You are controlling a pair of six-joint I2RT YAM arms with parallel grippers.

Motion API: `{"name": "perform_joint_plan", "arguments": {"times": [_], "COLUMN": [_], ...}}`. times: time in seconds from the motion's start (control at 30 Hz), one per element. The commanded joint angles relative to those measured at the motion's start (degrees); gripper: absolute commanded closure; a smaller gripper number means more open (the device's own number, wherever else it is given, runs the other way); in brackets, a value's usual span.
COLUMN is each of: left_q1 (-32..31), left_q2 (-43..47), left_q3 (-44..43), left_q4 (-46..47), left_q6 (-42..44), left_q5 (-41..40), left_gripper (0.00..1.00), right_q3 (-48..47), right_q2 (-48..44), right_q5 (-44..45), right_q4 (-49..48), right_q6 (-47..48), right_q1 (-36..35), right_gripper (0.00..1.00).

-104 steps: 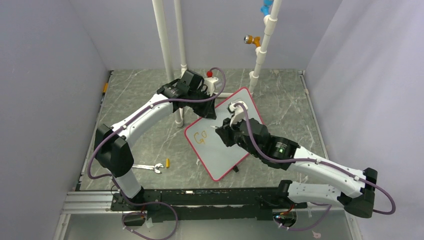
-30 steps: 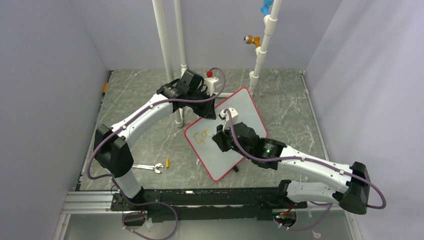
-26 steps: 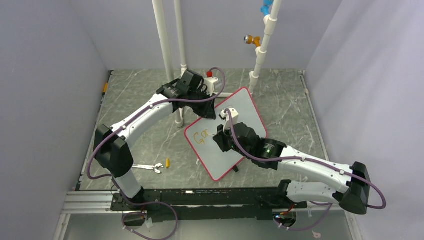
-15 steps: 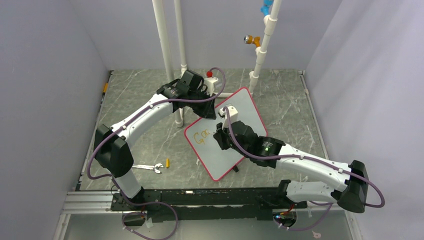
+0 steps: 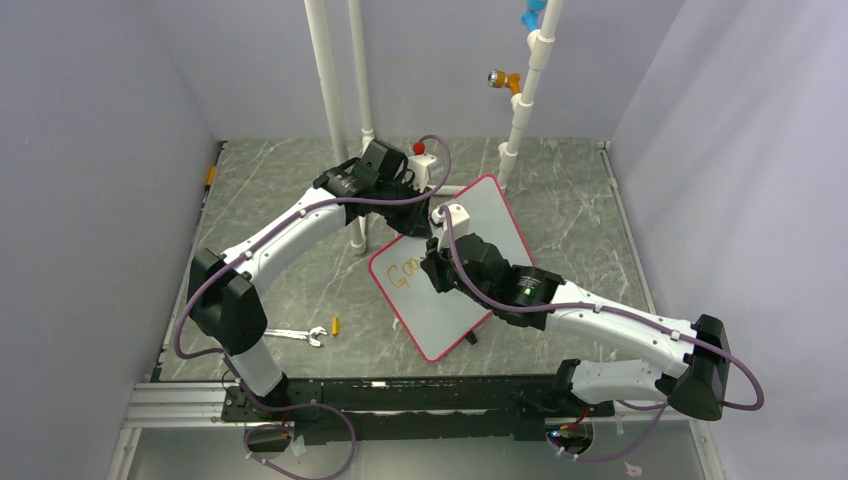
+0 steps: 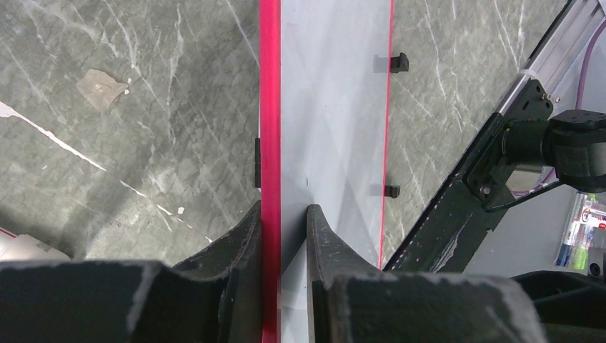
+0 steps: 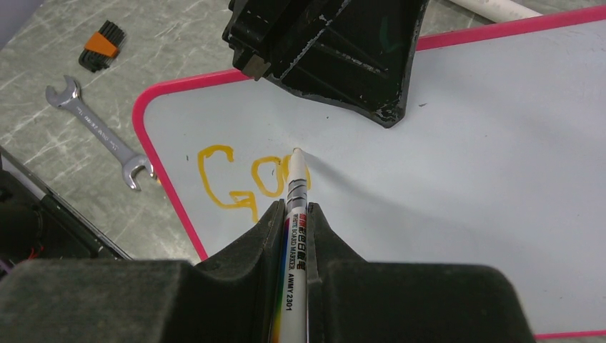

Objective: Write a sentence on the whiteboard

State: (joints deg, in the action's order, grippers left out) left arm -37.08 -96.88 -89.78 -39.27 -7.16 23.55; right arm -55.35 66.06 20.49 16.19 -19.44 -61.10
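- Your right gripper (image 7: 289, 214) has its fingers drawn narrow, pinched on the barrel of a white marker (image 7: 297, 187) that points up the whiteboard (image 7: 464, 143).
- The marker's tip sits on, or just off, the whiteboard's face right after the last orange-yellow letter; you cannot tell from the wrist view whether it is touching.
- The sentence (image 7: 239, 179) is barely begun. You can read a "G" and an "o", and a third letter shows partly behind the marker. All of it sits near the whiteboard's rounded corner.
- The rest of the whiteboard's face is bare, so nearly the whole first line and any second line are left to write.
- Your left gripper (image 6: 283, 214) is also closed narrow, one finger on each side of the whiteboard's red-pink rim, clamping that edge close to the writing.
- In the overhead view the whiteboard lies at a slant on the table, between the two arms.
- I judge the task to be in its opening strokes, with room to run the line across the whiteboard.
- Off the whiteboard, beyond the corner with the letters, lie a wrench (image 7: 100, 132) and a small orange-and-black piece (image 7: 100, 44).
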Motion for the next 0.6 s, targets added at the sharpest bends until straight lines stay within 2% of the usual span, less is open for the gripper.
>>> {"name": "perform_joint_plan", "arguments": {"times": [0.0, 0.57], "left_q1": [-1.06, -0.88], "left_q2": [0.88, 1.21], "left_q3": [0.83, 1.11], "left_q4": [-2.58, -2.5], "left_q6": [4.39, 4.35], "left_q5": [-5.96, -6.06], "left_gripper": [1.0, 1.0], "right_q3": [-1.18, -1.13], "right_q2": [0.14, -4.08], "right_q5": [-0.36, 2.63], "right_q4": [-1.29, 2.26], "right_q6": [-0.14, -0.43], "right_q1": [0.11, 0.15], "right_gripper": [1.0, 1.0]}}
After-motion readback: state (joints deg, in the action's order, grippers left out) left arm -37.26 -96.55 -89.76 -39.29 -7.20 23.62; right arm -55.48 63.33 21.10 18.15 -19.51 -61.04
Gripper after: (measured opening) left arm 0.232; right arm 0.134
